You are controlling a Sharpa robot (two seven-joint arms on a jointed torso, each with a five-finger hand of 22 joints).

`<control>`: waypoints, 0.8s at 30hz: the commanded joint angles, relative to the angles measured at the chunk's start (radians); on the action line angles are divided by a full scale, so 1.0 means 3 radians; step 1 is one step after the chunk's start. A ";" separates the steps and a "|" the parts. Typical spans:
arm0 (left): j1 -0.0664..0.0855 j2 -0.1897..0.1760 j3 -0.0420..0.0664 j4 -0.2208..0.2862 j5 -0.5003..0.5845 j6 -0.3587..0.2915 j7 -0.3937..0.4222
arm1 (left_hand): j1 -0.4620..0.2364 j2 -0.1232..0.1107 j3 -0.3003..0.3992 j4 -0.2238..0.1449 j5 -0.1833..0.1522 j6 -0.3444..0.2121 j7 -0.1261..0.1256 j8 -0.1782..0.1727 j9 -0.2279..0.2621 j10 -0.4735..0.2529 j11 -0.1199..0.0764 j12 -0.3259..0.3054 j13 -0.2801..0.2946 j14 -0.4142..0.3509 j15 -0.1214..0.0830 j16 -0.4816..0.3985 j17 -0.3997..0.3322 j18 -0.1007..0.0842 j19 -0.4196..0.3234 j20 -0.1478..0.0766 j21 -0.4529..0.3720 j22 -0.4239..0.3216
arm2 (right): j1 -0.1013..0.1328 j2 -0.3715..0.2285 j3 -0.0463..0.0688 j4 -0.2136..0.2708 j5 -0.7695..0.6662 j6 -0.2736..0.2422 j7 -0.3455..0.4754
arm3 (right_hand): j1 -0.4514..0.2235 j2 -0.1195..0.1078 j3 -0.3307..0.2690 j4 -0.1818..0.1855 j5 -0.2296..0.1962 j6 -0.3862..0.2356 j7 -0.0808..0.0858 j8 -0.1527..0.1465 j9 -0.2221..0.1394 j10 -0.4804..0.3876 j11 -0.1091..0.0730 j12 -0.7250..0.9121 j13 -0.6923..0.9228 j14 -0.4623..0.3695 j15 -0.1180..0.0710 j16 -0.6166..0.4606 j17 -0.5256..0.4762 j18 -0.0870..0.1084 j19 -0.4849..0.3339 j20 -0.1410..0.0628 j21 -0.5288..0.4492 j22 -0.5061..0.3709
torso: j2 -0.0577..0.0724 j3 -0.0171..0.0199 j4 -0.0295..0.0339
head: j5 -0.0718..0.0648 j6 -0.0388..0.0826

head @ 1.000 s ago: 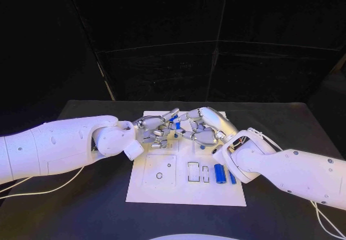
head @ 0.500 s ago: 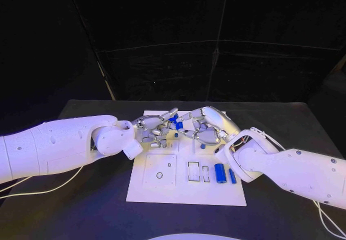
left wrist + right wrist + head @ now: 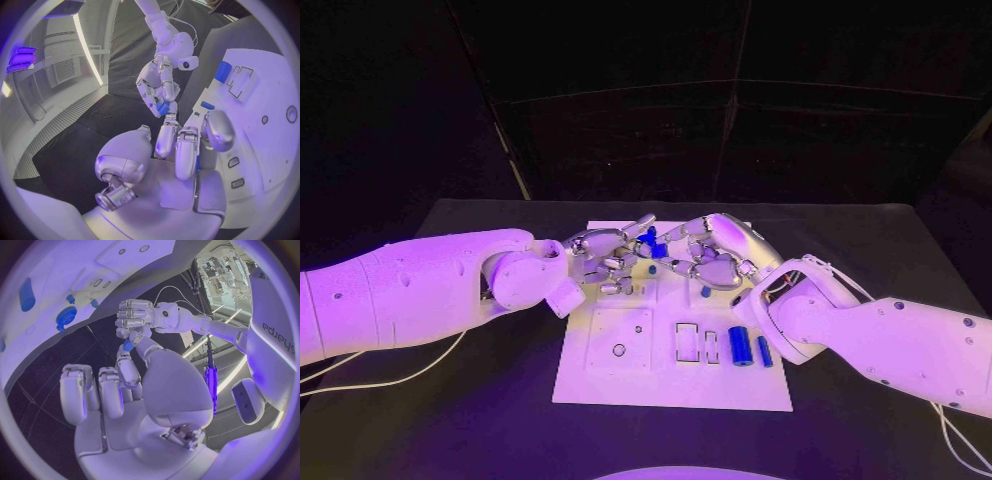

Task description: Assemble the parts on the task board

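**Hands close in over the far end of the board, a blue part between them**

On the left, the left hand (image 3: 606,262) hovers over the far half of the task board (image 3: 672,385), fingers curled, at much the same spot as a second ago. Its fingertips meet those of the other hand at a small blue part (image 3: 651,243) raised above the board. The left wrist view puts that blue part (image 3: 162,107) in the right hand's fingertips, so the right hand is pinching it. Whether the left hand also grips it or only touches it, I cannot tell.

The right hand (image 3: 707,256) has crept slightly right over the last second, the fingertips staying close together. My reading is that the part is being passed or re-seated between the hands before it goes into a slot, so the insertion itself is not yet done.

Further right and nearer, two blue cylinders (image 3: 740,346) lie side by side on the board, unmoved, beside an empty rectangular recess (image 3: 687,342). More assembly remains. The counter (image 3: 473,400) around the board is dark.
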 commanded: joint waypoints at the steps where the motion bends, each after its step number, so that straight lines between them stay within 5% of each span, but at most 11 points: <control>1: 0.0009 0.0000 0.0006 -0.0007 -0.0011 0.0016 0.0065 | 0.0049 -0.0003 0.0027 0.0003 0.0016 0.0014 0.0008 0.0009 0.0009 0.0017 0.0006 0.0006 -0.0003 0.0347 -0.0027 0.0010 0.0878 -0.0026 -0.0013 -0.0005 0.0020 -0.0002 | 0.0001 -0.0004 -0.0002 0.0015 -0.0065 -0.0097 -0.0062 | 0.0026 -0.0005 0.0031 0.0000 0.0006 0.0027 0.0000 0.0007 0.0005 0.0015 -0.0006 0.0005 0.0002 0.0347 -0.0033 0.0008 0.0877 -0.0036 0.0196 -0.0026 0.0015 0.0573 | 0.0002 0.0002 0.0002 | 0.0004 -0.0005; 13: 0.0010 -0.0014 0.0006 -0.0126 -0.0420 -0.0064 0.0002 | 0.0093 -0.0022 0.0024 0.0000 0.0015 -0.0039 0.0024 -0.0020 0.0014 -0.0020 0.0019 -0.0035 -0.0060 0.0347 -0.0019 0.0010 0.0878 -0.0019 -0.0041 -0.0001 0.0001 -0.0035 | 0.0000 -0.0065 0.0001 0.0149 -0.0034 -0.0289 -0.0007 | 0.0027 0.0002 0.0043 -0.0002 0.0005 0.0045 -0.0002 0.0012 0.0008 0.0028 -0.0008 0.0019 0.0022 0.0347 -0.0034 0.0008 0.0877 -0.0036 0.0197 -0.0027 0.0016 0.0575 | -0.0001 0.0003 -0.0001 | 0.0018 -0.0015; 15: 0.0010 -0.0021 0.0006 -0.0166 -0.0472 -0.0095 -0.0008 | 0.0100 -0.0023 0.0022 -0.0002 0.0015 -0.0047 0.0027 -0.0024 0.0015 -0.0024 0.0021 -0.0038 -0.0064 0.0347 -0.0017 0.0010 0.0878 -0.0018 -0.0045 0.0000 -0.0001 -0.0039 | 0.0000 -0.0078 0.0024 0.0171 -0.0023 -0.0285 -0.0015 | 0.0024 0.0002 0.0043 0.0000 0.0003 0.0049 -0.0003 0.0013 0.0009 0.0031 -0.0008 0.0022 0.0026 0.0347 -0.0034 0.0008 0.0877 -0.0036 0.0197 -0.0027 0.0016 0.0574 | -0.0002 0.0001 0.0000 | 0.0019 -0.0015; 20: 0.0014 -0.0050 0.0006 -0.0267 -0.0526 -0.0161 -0.0004 | 0.0132 -0.0027 0.0018 -0.0009 0.0015 -0.0065 0.0034 -0.0034 0.0019 -0.0035 0.0028 -0.0049 -0.0079 0.0347 -0.0011 0.0010 0.0878 -0.0016 -0.0054 0.0005 -0.0006 -0.0047 | 0.0000 -0.0095 0.0090 0.0196 -0.0071 -0.0164 -0.0166 | 0.0014 0.0001 0.0042 0.0004 0.0000 0.0053 -0.0003 0.0013 0.0009 0.0031 -0.0008 0.0021 0.0025 0.0347 -0.0035 0.0008 0.0877 -0.0036 0.0196 -0.0027 0.0016 0.0574 | -0.0002 0.0003 -0.0005 | 0.0026 -0.0017; 24: 0.0022 -0.0098 0.0007 -0.0329 -0.0540 -0.0248 0.0047 | 0.0163 -0.0030 0.0016 -0.0016 0.0015 -0.0079 0.0040 -0.0042 0.0022 -0.0043 0.0033 -0.0059 -0.0091 0.0347 -0.0006 0.0010 0.0878 -0.0013 -0.0065 0.0009 -0.0014 -0.0060 | 0.0006 -0.0100 0.0112 0.0191 -0.0278 0.0090 -0.0528 | 0.0011 -0.0002 0.0043 0.0004 -0.0011 0.0062 -0.0006 0.0014 0.0011 0.0028 -0.0010 0.0015 0.0020 0.0347 -0.0036 0.0008 0.0877 -0.0036 0.0196 -0.0028 0.0015 0.0573 | -0.0004 -0.0003 -0.0007 | 0.0023 -0.0018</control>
